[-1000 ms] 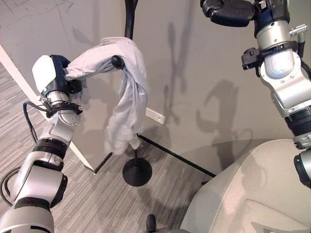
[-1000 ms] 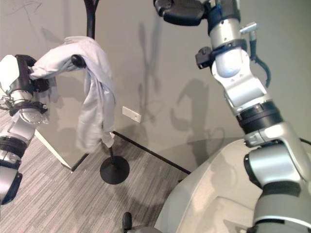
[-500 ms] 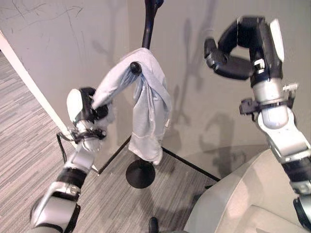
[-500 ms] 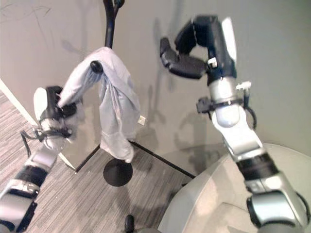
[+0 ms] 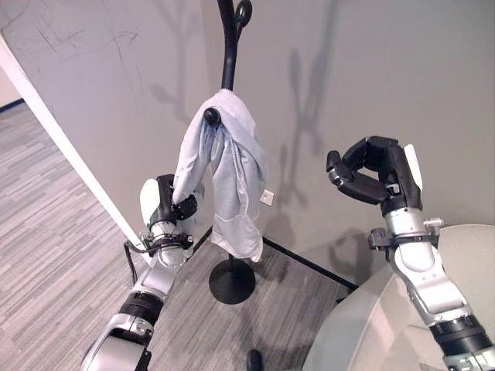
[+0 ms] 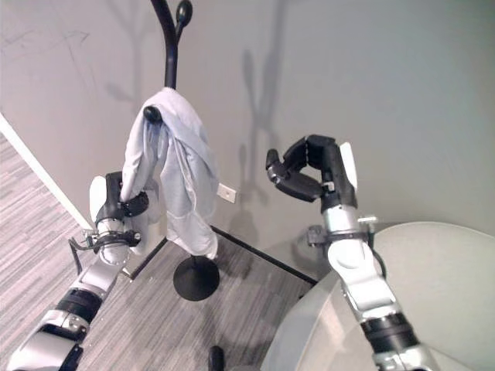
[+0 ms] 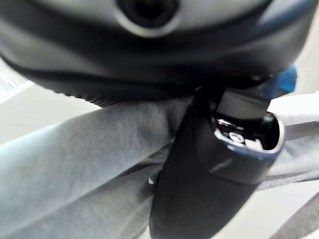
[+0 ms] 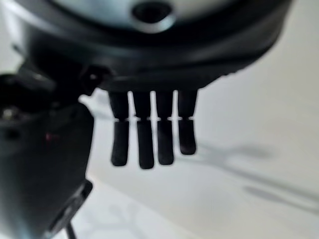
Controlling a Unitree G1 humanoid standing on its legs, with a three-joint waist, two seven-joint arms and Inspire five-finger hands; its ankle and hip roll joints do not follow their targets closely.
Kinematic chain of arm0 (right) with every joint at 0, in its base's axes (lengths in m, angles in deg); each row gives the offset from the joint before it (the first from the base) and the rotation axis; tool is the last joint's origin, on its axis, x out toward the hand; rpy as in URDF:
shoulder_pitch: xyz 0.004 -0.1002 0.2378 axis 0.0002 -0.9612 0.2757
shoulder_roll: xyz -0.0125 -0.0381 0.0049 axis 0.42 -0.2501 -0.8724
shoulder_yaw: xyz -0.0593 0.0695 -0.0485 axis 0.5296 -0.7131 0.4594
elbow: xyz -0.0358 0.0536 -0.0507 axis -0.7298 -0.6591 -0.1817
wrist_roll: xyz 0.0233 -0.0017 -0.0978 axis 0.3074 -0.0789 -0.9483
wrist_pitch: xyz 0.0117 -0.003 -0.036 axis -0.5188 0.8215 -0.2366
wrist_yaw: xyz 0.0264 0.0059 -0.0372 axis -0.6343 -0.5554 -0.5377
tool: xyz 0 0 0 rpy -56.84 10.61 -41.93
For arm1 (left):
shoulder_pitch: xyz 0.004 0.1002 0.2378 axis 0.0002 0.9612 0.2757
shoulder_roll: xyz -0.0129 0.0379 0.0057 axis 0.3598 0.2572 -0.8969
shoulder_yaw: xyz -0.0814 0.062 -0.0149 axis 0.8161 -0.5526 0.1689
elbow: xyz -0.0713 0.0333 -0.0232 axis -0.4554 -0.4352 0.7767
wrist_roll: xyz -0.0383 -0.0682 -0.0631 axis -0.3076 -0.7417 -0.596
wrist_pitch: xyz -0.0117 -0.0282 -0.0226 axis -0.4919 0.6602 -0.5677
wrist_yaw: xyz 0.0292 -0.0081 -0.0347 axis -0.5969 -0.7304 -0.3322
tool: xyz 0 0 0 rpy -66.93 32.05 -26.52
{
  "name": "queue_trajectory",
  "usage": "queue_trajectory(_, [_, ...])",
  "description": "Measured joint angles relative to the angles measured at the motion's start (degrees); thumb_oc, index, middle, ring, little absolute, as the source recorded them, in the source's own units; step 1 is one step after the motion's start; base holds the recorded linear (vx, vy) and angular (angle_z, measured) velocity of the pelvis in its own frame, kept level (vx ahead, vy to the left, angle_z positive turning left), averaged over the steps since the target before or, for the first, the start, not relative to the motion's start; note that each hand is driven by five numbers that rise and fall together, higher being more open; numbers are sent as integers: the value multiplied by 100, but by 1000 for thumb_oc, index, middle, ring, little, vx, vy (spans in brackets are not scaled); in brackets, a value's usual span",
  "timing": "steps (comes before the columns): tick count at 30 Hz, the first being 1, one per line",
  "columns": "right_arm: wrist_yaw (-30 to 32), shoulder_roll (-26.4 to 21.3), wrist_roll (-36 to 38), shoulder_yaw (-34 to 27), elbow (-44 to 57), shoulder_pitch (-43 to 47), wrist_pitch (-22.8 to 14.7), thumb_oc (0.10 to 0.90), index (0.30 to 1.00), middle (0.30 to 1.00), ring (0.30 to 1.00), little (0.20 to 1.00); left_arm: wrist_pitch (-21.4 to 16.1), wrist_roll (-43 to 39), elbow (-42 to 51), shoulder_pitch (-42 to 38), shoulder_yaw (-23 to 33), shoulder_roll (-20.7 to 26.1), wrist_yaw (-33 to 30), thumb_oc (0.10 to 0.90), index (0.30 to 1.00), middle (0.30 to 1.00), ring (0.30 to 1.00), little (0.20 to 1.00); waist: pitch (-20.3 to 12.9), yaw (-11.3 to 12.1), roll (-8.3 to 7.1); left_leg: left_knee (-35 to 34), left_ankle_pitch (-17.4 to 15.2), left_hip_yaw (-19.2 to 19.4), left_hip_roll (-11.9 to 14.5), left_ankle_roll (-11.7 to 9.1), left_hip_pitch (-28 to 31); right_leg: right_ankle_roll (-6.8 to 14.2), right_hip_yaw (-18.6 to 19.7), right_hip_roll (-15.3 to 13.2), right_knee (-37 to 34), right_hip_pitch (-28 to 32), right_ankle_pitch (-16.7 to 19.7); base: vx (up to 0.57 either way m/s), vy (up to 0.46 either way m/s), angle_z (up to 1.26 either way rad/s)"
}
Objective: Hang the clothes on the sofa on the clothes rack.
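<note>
Fingers of the left hand seem clenched on a sleeve of the jacket draped over the rack peg; pulling away unreleased could drag it off, while the right hand hangs curled, empty.

We count one light grey garment, hung on one black clothes rack with one round base, one pale sofa, and two dark hands: left hand, right hand.

head stereo pair facing rack corner, wrist cameras very close
</note>
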Motion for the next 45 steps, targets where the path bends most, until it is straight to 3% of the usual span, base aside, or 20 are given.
queue_trajectory(4, [19,384,9,-116,-13,-498,-111,400,300,300,300,300,-130,-3,-10,277,105,-312,-104,400,300,300,300,300,-48,-6,51,26,74,10,-8,-112,113,0,-12,-17,-1,41,-3,-25,12,-3])
queue_trajectory(5, [10,463,18,-88,-20,-628,-103,431,347,347,347,347,-141,-7,-34,313,89,-365,-102,400,300,300,300,300,-49,-22,53,27,74,15,-29,-112,119,6,1,-27,-1,45,-13,-32,10,-2])
queue_trajectory(6, [5,555,19,-52,-29,-774,-102,464,396,396,396,396,-169,-67,-86,314,92,-440,-103,554,531,531,531,531,-49,-41,54,18,74,18,-50,-111,125,13,22,-41,-1,48,-10,-34,12,-1])
queue_trajectory(7, [3,576,20,3,-34,-859,-102,590,585,585,585,585,-174,-198,-110,325,94,-504,-100,800,900,900,900,900,-49,-75,55,4,71,18,-64,-107,143,22,26,-53,-1,72,-13,-34,7,0])
queue_trajectory(8, [0,577,20,43,-42,-902,-102,664,695,695,695,695,-176,-267,-113,355,97,-540,-98,800,900,900,900,900,-49,-95,56,3,64,18,-68,-95,167,26,35,-54,-1,96,-16,-33,7,3])
queue_trajectory(9, [-10,577,21,66,-55,-949,-102,800,900,900,900,900,-208,-496,-113,430,96,-593,-73,800,900,900,900,900,-59,-139,72,2,48,19,-67,-73,184,32,39,-52,-1,116,-21,0,0,0])
queue_trajectory(16, [-39,584,23,48,-92,-1039,17,800,900,900,900,900,-210,-1827,72,1228,223,-890,322,800,900,900,900,900,-102,-152,157,3,7,139,-33,-2,232,32,123,-15,-1,105,-18,-29,9,-8])
queue_trajectory(28, [-87,574,-194,-335,-93,-1093,143,800,900,900,900,900,-218,-2951,896,2136,285,-1008,944,800,900,900,900,900,-95,-122,164,4,36,140,-118,-51,235,49,122,-91,-1,130,-7,-27,16,1])
queue_trajectory(32, [-114,426,-415,-910,-103,-1262,164,800,900,900,900,900,-222,-3249,1945,3092,-61,-318,1984,800,900,900,900,900,-37,-84,318,4,-41,143,-104,73,263,68,128,-80,0,144,-21,-28,25,-1])
queue_trajectory(34, [-149,396,-463,-1049,-190,-1324,170,800,900,900,900,900,-224,-3296,1832,3250,-4,-264,2220,800,900,900,900,900,-27,-5,359,7,-23,146,-111,43,298,74,130,-85,-1,176,-28,-17,17,0])
queue_trajectory(37, [-336,415,-664,-1664,-71,-1841,125,800,900,900,900,900,-354,-3710,1749,3720,352,-55,3154,800,900,900,900,900,-22,9,361,32,-18,157,-124,35,322,93,135,-95,-2,210,-64,0,0,0])
queue_trajectory(41, [-346,946,-743,-2489,-72,-2134,24,800,900,900,900,900,-466,-4653,606,3734,950,-578,3758,800,900,900,900,900,-14,-7,351,2,-81,174,-144,101,339,117,228,-98,0,223,-77,2,4,-3])
queue_trajectory(44, [-199,1162,-749,-2735,-77,-2216,-12,800,900,900,900,900,-403,-5299,240,3808,1133,-821,3947,800,900,900,900,900,-13,-21,350,0,-156,235,-138,175,326,118,294,-79,18,215,-78,4,4,-9])
queue_trajectory(45, [-144,1339,-861,-2931,-80,-2341,-87,800,900,900,900,900,-394,-5942,-121,3676,1458,-1257,4237,800,900,900,900,900,-12,-61,349,0,-178,253,-129,200,337,124,299,-74,21,222,-83,8,9,-4])
